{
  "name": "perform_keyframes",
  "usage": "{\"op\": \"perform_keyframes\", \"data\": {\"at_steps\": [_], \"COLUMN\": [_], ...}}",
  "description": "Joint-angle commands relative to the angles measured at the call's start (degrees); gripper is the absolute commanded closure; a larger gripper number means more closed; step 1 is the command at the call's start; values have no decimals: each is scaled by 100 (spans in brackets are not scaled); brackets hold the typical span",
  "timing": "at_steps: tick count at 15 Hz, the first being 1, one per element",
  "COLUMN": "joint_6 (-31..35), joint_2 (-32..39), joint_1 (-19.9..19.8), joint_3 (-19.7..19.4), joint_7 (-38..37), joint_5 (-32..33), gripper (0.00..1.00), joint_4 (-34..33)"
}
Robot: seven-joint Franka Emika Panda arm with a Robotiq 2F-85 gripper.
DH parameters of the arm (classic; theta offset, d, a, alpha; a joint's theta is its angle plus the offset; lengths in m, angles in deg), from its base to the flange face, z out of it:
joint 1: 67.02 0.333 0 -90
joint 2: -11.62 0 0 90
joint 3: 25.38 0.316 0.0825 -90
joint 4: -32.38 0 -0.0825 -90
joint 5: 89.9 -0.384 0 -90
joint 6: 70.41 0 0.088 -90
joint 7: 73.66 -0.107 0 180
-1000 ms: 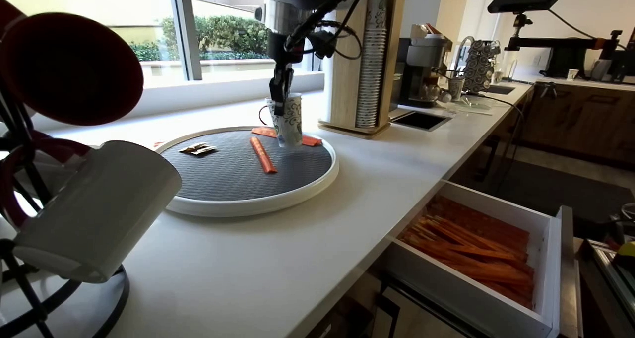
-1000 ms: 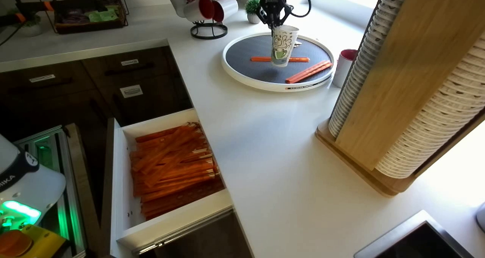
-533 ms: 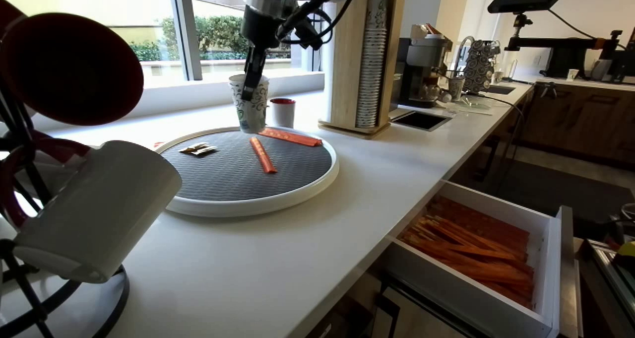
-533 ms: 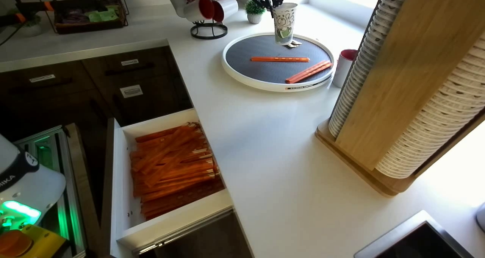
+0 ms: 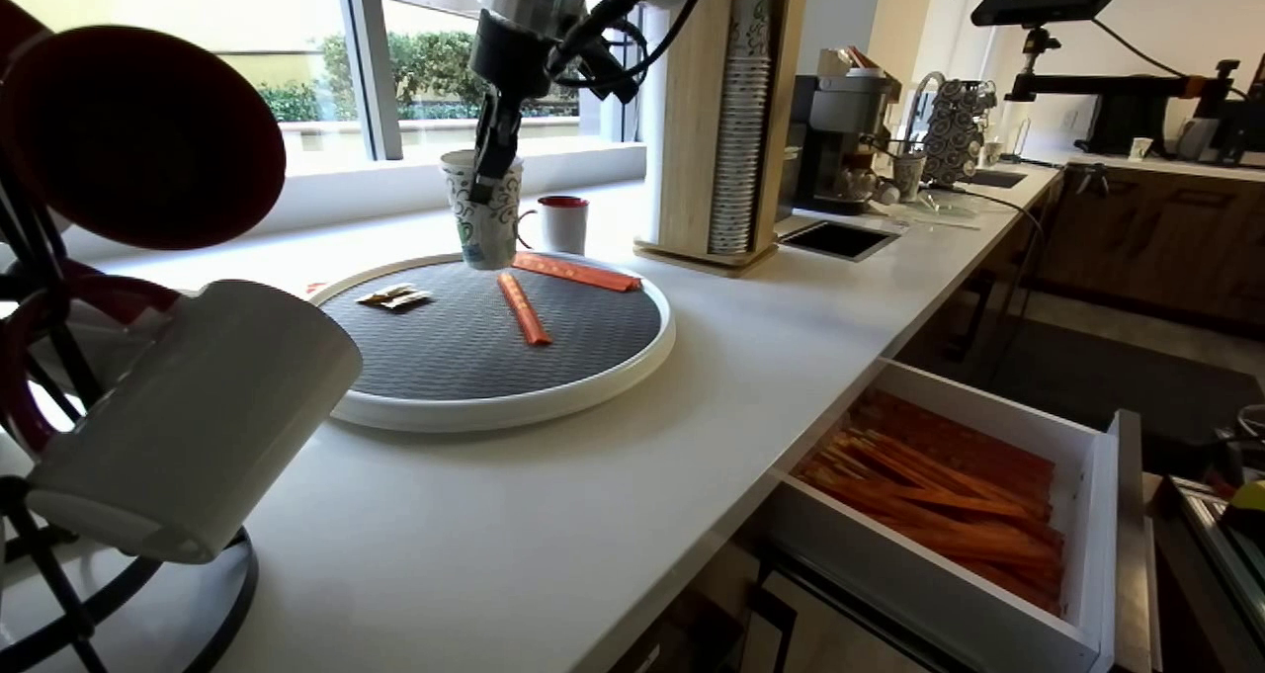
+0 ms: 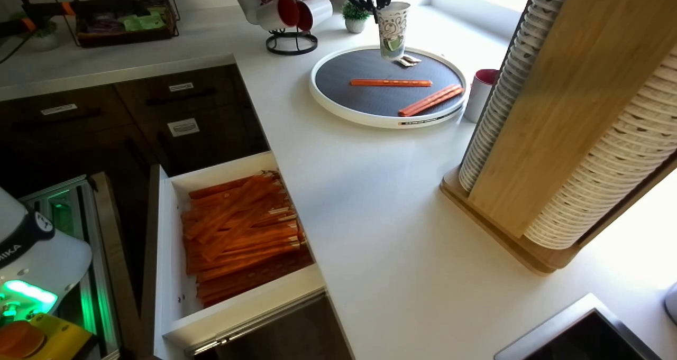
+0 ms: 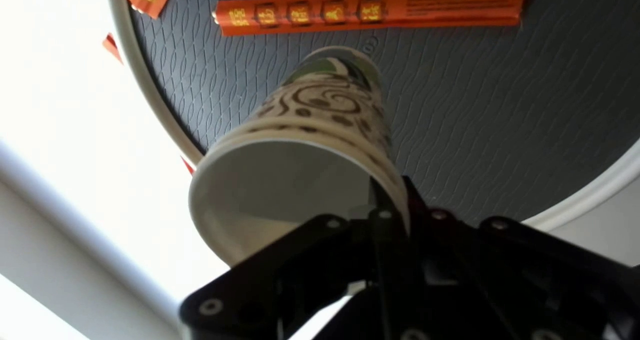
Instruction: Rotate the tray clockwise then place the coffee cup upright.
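Note:
The coffee cup (image 5: 491, 233), cream-white with a dark swirl pattern, also shows in an exterior view (image 6: 392, 35) and in the wrist view (image 7: 327, 95). My gripper (image 7: 394, 190) is shut on the cup's wall at the rim, one finger inside and one outside. It also shows in both exterior views (image 5: 484, 184) (image 6: 376, 12). The cup hangs mouth up, slightly tilted, above the far part of the round tray. The tray, dark grey with a white rim (image 5: 494, 414), also shows in an exterior view (image 6: 344, 66) and in the wrist view (image 7: 490, 90).
Orange chopstick packets (image 6: 391, 82) and small sachets (image 6: 408, 61) lie on the tray. A white handled mug (image 5: 564, 226) stands beside it. A wooden cup dispenser (image 6: 566, 111), a mug rack (image 6: 292, 51) and an open drawer (image 6: 248, 310) of orange packets are nearby.
The gripper has lifted the cup from low over the chopstick packets and moved it toward the tray's far part. In the last half second it shifted only slightly. The tray has not moved.

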Motion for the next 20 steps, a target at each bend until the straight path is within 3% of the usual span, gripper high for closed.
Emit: {"op": "perform_keyframes", "data": {"at_steps": [1, 8, 12, 20], "joint_6": [7, -328, -890, -2081], "joint_2": [231, 940, 1257, 1707], "joint_1": [-221, -367, -348, -189], "joint_3": [310, 766, 970, 785], "joint_7": [1151, 3617, 4818, 5508], "joint_5": [-347, -971, -1269, -1526], "gripper": [99, 99, 99, 99], "joint_4": [-217, -1113, -1667, -2538]}}
